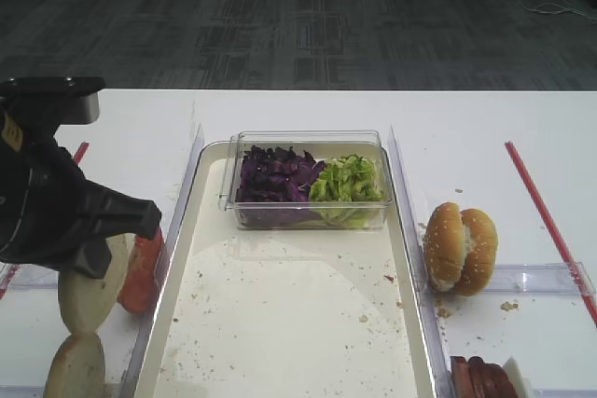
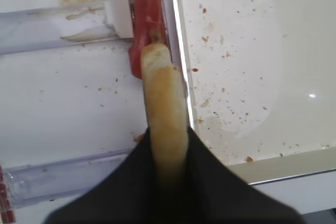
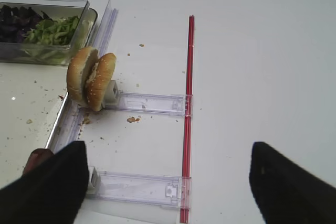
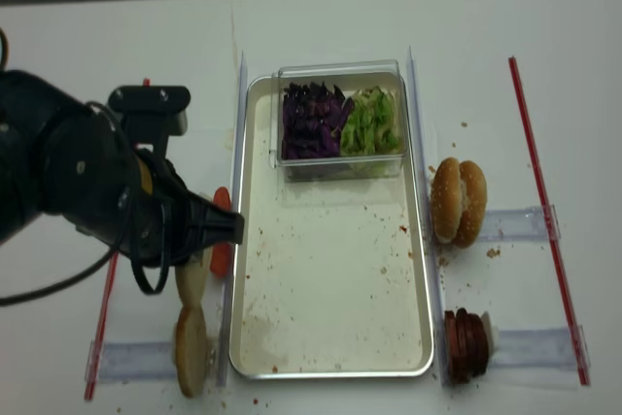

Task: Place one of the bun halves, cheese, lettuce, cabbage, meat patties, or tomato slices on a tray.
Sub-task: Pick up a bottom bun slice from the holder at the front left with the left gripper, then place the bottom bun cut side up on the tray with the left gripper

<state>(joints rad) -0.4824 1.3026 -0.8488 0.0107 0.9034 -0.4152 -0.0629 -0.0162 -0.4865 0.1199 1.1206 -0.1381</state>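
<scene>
My left gripper [image 2: 167, 139] is shut on a thin bun half [image 2: 163, 90], held on edge just left of the off-white tray [image 2: 247, 51]. That bun half [image 1: 93, 291] hangs under the black left arm, beside red tomato slices [image 1: 140, 277]. A second bun half [image 1: 75, 365] stands below it. The tray [image 1: 298, 323] holds a clear box with purple cabbage [image 1: 275, 174] and green lettuce [image 1: 347, 179]. Meat patties [image 1: 480, 379] stand right of the tray. My right gripper [image 3: 170, 187] is open over bare table. The cheese is out of view.
Two sesame bun [image 1: 460, 249] halves stand on edge in a clear holder right of the tray. Clear plastic rails [image 3: 152, 103] and a red strip [image 3: 188, 103] lie on the white table. Crumbs speckle the tray floor.
</scene>
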